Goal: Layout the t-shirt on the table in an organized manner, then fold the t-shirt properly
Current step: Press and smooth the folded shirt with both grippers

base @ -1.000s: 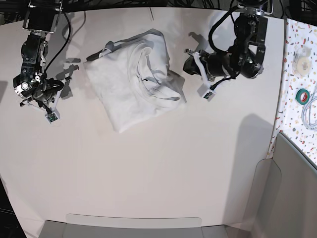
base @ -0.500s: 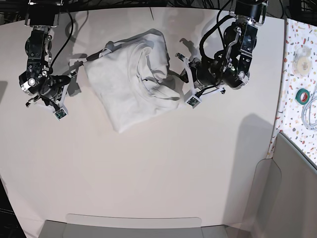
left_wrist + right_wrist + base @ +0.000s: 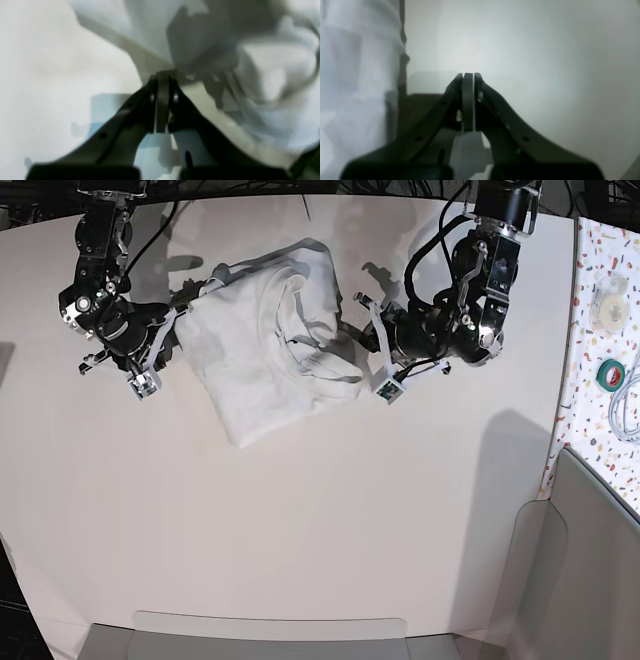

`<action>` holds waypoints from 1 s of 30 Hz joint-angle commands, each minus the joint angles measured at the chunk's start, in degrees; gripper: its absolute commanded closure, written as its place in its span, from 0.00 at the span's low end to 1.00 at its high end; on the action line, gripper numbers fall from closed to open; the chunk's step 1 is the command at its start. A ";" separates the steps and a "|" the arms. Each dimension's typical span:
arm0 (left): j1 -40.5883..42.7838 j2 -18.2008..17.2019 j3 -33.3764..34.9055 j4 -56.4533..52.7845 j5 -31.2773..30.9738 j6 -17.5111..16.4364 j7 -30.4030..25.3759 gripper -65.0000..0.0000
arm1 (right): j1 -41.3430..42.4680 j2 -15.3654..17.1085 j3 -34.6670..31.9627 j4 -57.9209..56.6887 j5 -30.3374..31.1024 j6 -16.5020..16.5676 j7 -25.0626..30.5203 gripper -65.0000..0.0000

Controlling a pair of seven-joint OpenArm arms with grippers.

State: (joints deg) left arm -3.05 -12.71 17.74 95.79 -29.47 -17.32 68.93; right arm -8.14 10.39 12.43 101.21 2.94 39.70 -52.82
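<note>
A crumpled t-shirt (image 3: 270, 340) lies far-centre on the table (image 3: 300, 530), between two clenched, empty grippers: the left gripper (image 3: 368, 340) hovering by its right edge, the right gripper (image 3: 172, 330) just beside its left edge.

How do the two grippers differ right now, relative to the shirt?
The left gripper has its tip at the rumpled collar side of the shirt; the right gripper points over bare table, with the shirt's edge beside it. The left view shows folds, the right a smoother edge. Both are shut and hold nothing.
</note>
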 commanded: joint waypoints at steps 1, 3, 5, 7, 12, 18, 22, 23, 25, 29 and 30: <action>-1.30 0.53 -0.02 -0.89 0.59 0.13 -0.05 0.98 | -0.17 0.46 0.19 1.52 0.36 0.30 0.99 1.00; -2.80 0.89 -0.02 -3.00 0.59 0.13 -0.05 0.98 | -1.66 0.64 0.19 2.66 0.36 0.30 0.99 1.00; -4.20 2.03 -0.02 -5.02 0.59 0.13 -0.05 0.98 | -3.51 0.82 0.19 4.15 0.36 0.30 0.99 1.00; -6.05 2.82 -0.02 -6.78 0.59 0.13 -0.05 0.98 | -5.18 0.90 0.45 5.74 0.44 0.30 0.99 1.00; -11.32 5.90 0.07 -12.23 0.59 0.13 -0.05 0.98 | -9.57 0.99 0.28 9.78 0.44 0.30 0.99 1.00; -17.21 10.56 0.07 -20.14 0.59 0.13 -2.33 0.98 | -11.42 0.38 0.10 10.75 0.71 0.30 0.99 1.00; -20.38 13.11 0.24 -26.82 0.59 0.13 -5.59 0.98 | -11.51 0.46 -1.39 10.75 4.23 0.30 0.91 1.00; -21.35 13.63 1.21 -28.93 0.59 0.13 -6.64 0.98 | -11.51 0.55 -2.10 10.75 5.37 0.30 0.91 1.00; -23.63 13.90 4.99 -32.54 0.59 0.13 -8.93 0.98 | -11.59 0.55 -3.77 10.75 6.60 0.30 0.91 1.00; -27.32 15.30 12.64 -39.48 0.59 0.13 -14.38 0.98 | -11.77 0.20 -9.04 10.75 6.86 0.30 0.91 1.00; -28.20 16.09 13.60 -40.89 0.59 0.13 -15.61 0.98 | -11.68 0.11 -10.36 10.75 6.86 0.30 0.91 1.00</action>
State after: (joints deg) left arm -30.83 2.83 31.05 54.65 -29.61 -17.12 50.78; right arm -20.12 10.44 2.00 110.89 8.78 39.70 -53.32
